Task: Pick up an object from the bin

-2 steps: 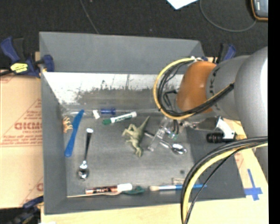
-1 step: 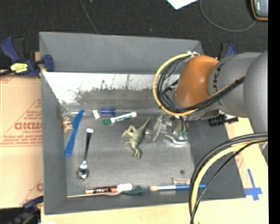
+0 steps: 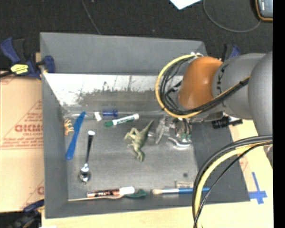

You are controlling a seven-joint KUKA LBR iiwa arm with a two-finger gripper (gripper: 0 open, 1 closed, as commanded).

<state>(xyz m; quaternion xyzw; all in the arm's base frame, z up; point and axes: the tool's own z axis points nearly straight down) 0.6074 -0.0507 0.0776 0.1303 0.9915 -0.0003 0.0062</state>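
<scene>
My gripper (image 3: 172, 136) hangs low at the right side of the bin, under the orange wrist cover, and stands open. Just to its left lies a small olive-green toy dinosaur (image 3: 137, 140), its tail pointing toward the near finger without clearly touching it. A green marker with a white barrel (image 3: 121, 121) lies beyond the dinosaur toward the back wall. Beside the marker sits a short blue and white piece (image 3: 106, 114). Nothing shows between the fingers.
A blue plastic knife and a metal spoon (image 3: 87, 158) lie at the left. Along the front wall rest a brown-orange marker with a white cap and a blue-handled stick (image 3: 178, 190). The arm and its cables cover the bin's right edge.
</scene>
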